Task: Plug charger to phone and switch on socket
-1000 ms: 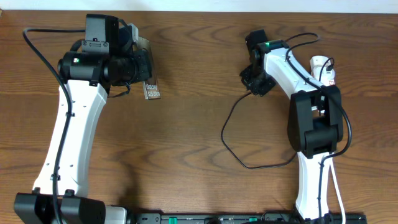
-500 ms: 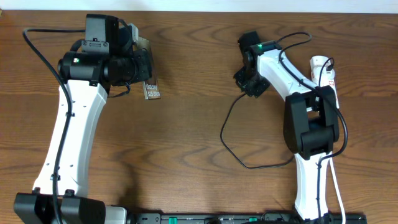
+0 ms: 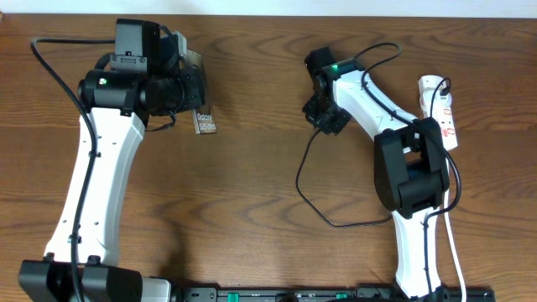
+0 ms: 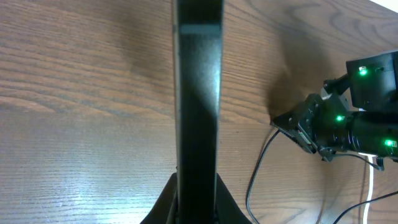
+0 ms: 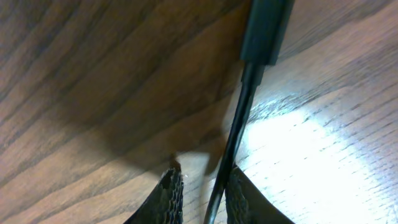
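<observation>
The left gripper (image 3: pixel 188 85) is clenched on the phone (image 3: pixel 205 120) over the table (image 3: pixel 252 168), while the right gripper (image 5: pixel 203 180) is open at the charger (image 5: pixel 239 118) just behind its connector tip (image 5: pixel 267 31).

- Table (image 3: pixel 252 168): brown wood-grain top, smooth and semi-gloss; a bright glare patch shows in the right wrist view.
- Charger (image 5: pixel 239 124): black sheath, smooth and matt, plastic or rubber; connector housing likewise matt black.
- Phone (image 4: pixel 198 93): dark edge, smooth, with a soft sheen; white printed lettering on its face.
- Socket (image 3: pixel 446 106): white plastic, smooth, slightly glossy.
- Right claw (image 5: pixel 202 193): dark pads (image 5: pixel 169 194), ribbed and rough.
- Arms (image 3: pixel 92 168): smooth white plastic shells, matt black joints.
</observation>
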{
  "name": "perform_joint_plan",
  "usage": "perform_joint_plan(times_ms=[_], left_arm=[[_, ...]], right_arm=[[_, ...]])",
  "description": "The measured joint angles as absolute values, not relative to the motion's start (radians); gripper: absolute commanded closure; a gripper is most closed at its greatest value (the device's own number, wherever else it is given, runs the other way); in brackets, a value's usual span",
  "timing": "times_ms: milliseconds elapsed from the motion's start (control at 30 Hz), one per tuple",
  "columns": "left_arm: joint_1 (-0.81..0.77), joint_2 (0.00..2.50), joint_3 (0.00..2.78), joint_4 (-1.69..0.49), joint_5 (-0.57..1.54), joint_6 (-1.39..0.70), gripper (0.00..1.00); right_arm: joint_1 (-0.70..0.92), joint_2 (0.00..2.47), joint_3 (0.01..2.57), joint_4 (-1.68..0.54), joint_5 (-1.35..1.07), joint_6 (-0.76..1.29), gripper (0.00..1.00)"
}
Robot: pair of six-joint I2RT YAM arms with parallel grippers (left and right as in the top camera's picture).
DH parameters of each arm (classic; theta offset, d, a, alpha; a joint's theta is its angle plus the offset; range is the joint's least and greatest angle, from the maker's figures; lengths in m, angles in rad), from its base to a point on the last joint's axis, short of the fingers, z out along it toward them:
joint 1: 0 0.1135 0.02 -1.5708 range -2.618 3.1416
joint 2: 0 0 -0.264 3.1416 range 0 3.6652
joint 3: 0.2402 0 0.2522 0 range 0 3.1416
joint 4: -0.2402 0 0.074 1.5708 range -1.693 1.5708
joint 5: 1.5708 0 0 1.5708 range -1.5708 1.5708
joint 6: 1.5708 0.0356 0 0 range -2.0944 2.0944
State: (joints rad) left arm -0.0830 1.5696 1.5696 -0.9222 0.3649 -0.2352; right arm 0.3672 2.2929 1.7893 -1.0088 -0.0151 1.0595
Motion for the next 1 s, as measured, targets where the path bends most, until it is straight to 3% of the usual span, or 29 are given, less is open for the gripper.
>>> perform_joint_plan(times_ms=[233, 267, 1000], left_arm=[[-0.083, 1.57, 1.57, -0.922, 0.365, -0.235, 0.93], [-0.083, 1.57, 1.57, -0.922, 0.365, -0.235, 0.93], [-0.083, 1.57, 1.57, -0.916, 0.365, -0.235, 0.93]], right_arm=[[0.381, 2.293, 1.791, -1.008, -0.043, 1.031, 0.23], [0.382, 2.293, 1.792, -1.009, -0.049, 1.028, 0.19], [0.384, 2.292, 1.797, -1.039, -0.169, 0.876, 0.15]])
